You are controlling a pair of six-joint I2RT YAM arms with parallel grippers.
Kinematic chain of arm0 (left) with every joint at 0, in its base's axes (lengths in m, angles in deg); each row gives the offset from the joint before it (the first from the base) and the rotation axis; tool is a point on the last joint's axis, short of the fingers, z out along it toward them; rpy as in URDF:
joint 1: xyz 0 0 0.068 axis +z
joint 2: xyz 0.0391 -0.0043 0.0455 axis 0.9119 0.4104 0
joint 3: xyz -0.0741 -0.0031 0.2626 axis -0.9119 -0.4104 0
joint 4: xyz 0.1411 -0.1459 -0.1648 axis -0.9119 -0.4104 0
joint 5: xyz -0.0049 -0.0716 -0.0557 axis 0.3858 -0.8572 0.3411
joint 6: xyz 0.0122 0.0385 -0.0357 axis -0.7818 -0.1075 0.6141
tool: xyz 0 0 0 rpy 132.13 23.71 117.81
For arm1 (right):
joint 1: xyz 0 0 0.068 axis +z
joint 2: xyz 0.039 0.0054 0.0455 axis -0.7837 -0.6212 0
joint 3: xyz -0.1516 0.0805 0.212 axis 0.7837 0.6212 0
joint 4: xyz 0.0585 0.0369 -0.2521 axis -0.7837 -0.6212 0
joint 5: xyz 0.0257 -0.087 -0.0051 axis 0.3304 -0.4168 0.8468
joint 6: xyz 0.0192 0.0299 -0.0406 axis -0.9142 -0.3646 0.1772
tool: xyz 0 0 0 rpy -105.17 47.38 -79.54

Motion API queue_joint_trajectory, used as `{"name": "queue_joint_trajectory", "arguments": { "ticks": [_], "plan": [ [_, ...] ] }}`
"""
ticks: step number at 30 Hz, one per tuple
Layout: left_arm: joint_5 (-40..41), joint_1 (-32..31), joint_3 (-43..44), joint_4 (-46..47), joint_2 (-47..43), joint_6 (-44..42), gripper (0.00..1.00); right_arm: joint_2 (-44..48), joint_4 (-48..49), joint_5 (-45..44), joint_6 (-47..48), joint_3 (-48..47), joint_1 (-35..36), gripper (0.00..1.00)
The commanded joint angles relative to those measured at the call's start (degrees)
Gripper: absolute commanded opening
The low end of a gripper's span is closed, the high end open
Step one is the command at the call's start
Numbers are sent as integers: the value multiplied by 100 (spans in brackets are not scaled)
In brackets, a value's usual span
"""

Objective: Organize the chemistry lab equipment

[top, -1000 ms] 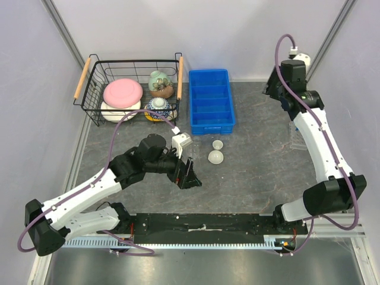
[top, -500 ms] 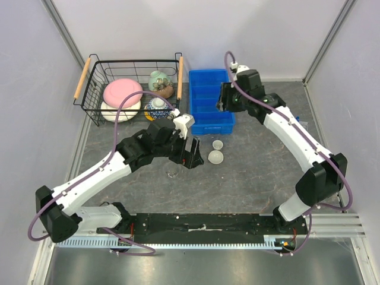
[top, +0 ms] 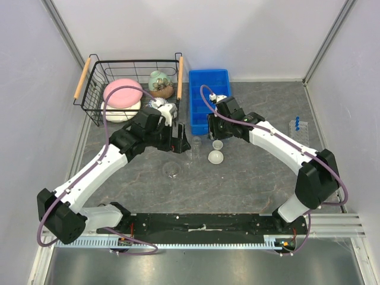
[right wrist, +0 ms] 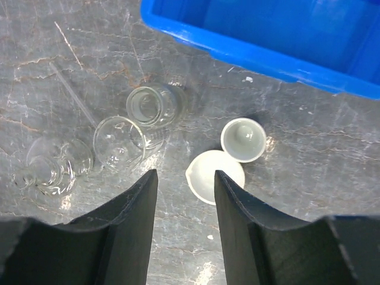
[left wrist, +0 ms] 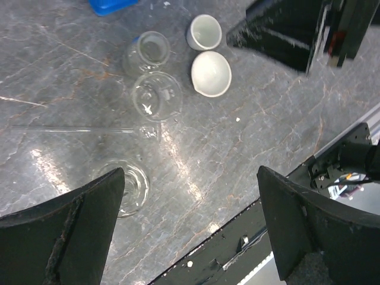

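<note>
Two white dishes sit mid-table: a small cup (right wrist: pixel 243 139) and a wider spouted dish (right wrist: pixel 215 176). My right gripper (right wrist: pixel 185 175) hovers part open behind the small cup, at the bin's front edge, holding nothing. Left of the dishes stand two clear beakers (right wrist: pixel 155 105) (right wrist: pixel 119 142), with a thin glass rod (right wrist: pixel 74 95) and a round flask (right wrist: pixel 53 166) nearby. My left gripper (left wrist: pixel 191 172) hangs wide open and empty above the flask (left wrist: pixel 127 187) and the beakers (left wrist: pixel 156 95). In the top view it (top: pixel 181 138) is left of the right gripper (top: pixel 212 130). Blue-capped tubes (top: pixel 298 126) lie at the far right.
A blue divided bin (top: pixel 211 101) sits right behind the dishes. A wire basket (top: pixel 95 110) with pink, white and patterned crockery stands at the back left. Frame posts and white walls close in the table on both sides.
My right arm swung from the far right corner to the middle, behind the dishes, and its jaws narrowed a little. My left arm moved back toward the basket, uncovering the flask.
</note>
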Motion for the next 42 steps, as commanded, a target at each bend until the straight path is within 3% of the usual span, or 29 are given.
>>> {"name": "queue_joint_trajectory", "arguments": {
  "ticks": [1, 15, 32, 42],
  "plan": [
    [-382, 373, -77, -35, -226, -156, 100, -143, 564, -41, -220, 100, 245, 50],
    [-646, 989, -719, 211, -568, -192, 100, -1242, 696, -409, -326, -577, 562, 50],
    [-796, 1094, -983, 457, -516, -394, 99, -1646, 670, -612, -317, -876, 571, 49],
    [-919, 1121, -1044, 536, -472, -385, 99, -1691, 679, -717, -317, -718, 571, 42]
  ]
}}
